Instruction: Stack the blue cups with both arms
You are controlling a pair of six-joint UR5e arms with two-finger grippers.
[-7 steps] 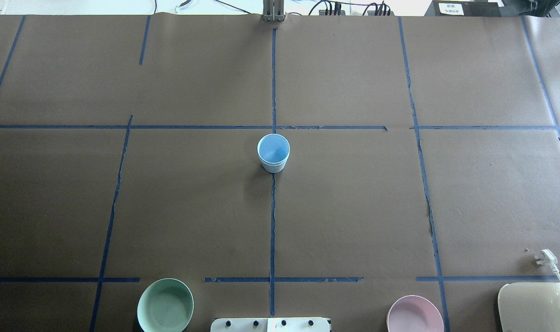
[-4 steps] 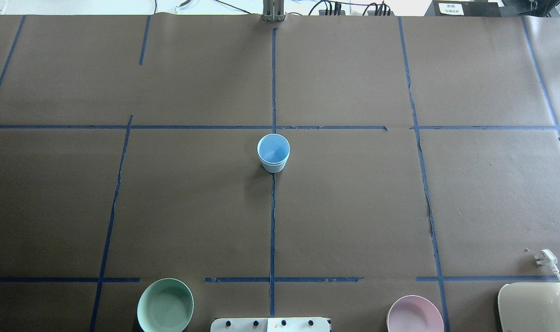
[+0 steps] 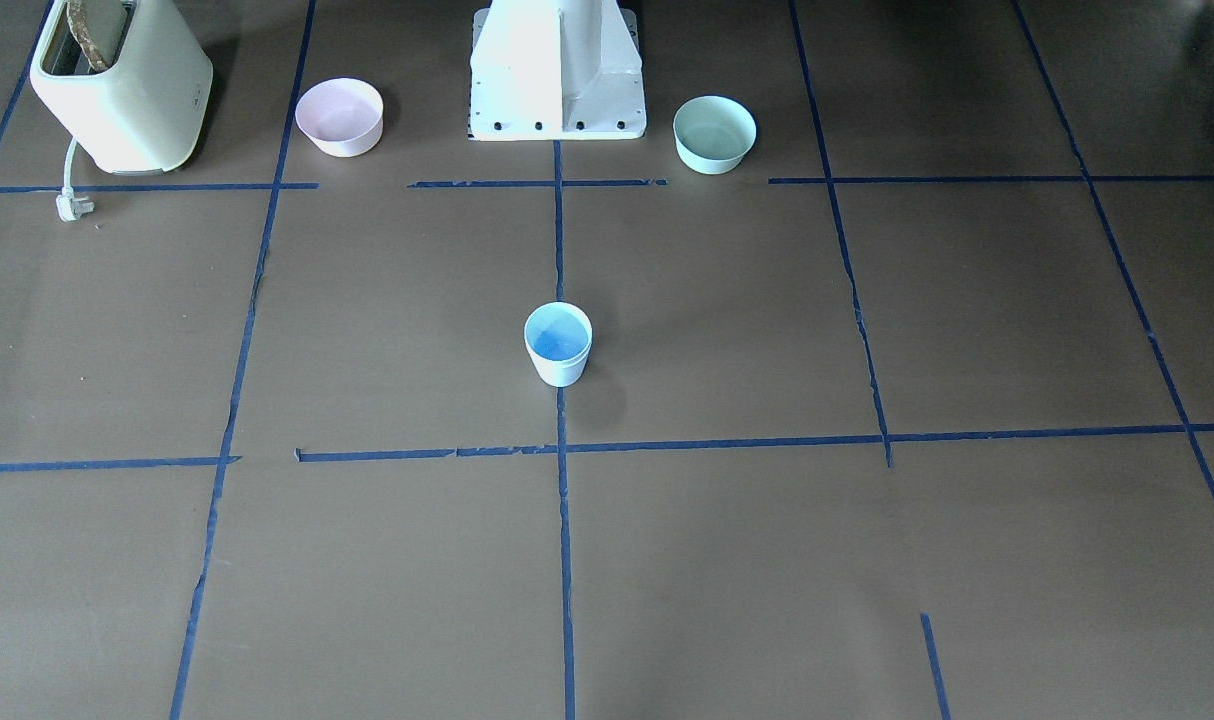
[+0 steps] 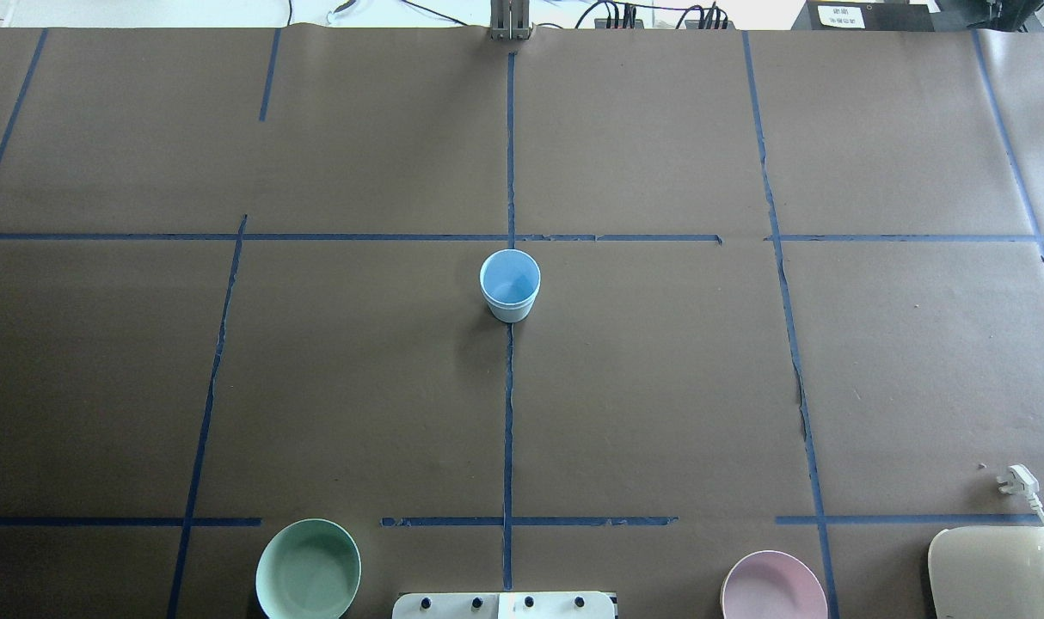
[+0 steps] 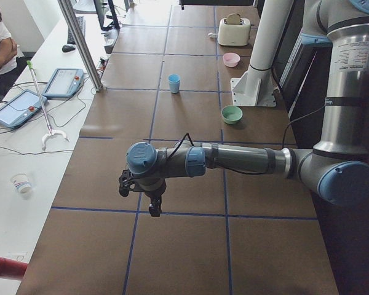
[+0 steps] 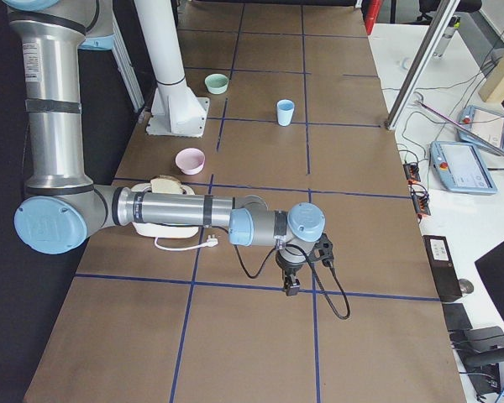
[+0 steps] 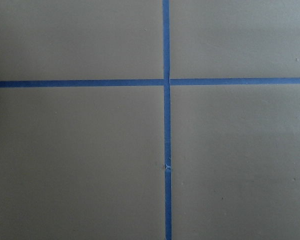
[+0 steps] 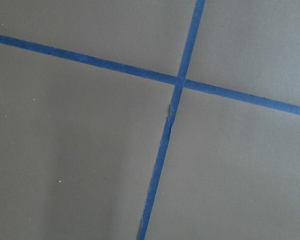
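Checking the feeds, I take the white pedestal (image 3: pixel 557 70) as my reference. Out in front of it, well apart and on the centre line of blue tape (image 3: pixel 561 250), a blue cup (image 3: pixel 558 345) stands upright with its mouth up. Its inside is a brighter blue than its pale wall. I see a single cup outline; whether a second one is nested inside I cannot tell.

The left arm (image 5: pixel 234 160) stretches out low and level, forward across the table on the robot's left. The left gripper (image 5: pixel 153 208) hangs there pointing down over the brown paper (image 5: pixel 190 246), well apart from the cup. It shows only in the side view, small and dark, so I cannot tell how wide its jaws stand, but they have nothing in them. Its wrist camera gives me only a crossing of tape lines.

The right arm (image 6: pixel 168 210) reaches forward on the robot's right. The right gripper (image 6: pixel 291 284) points down above a tape line, well apart from the pedestal; its opening I cannot judge either.

Near the pedestal sit a mint-green bowl (image 3: pixel 714 133) on the robot's left and a pink bowl (image 3: pixel 339 117) on its right. Beyond the pink bowl stands a cream toaster (image 3: pixel 117 85), its plug (image 3: pixel 70 207) lying on the paper.
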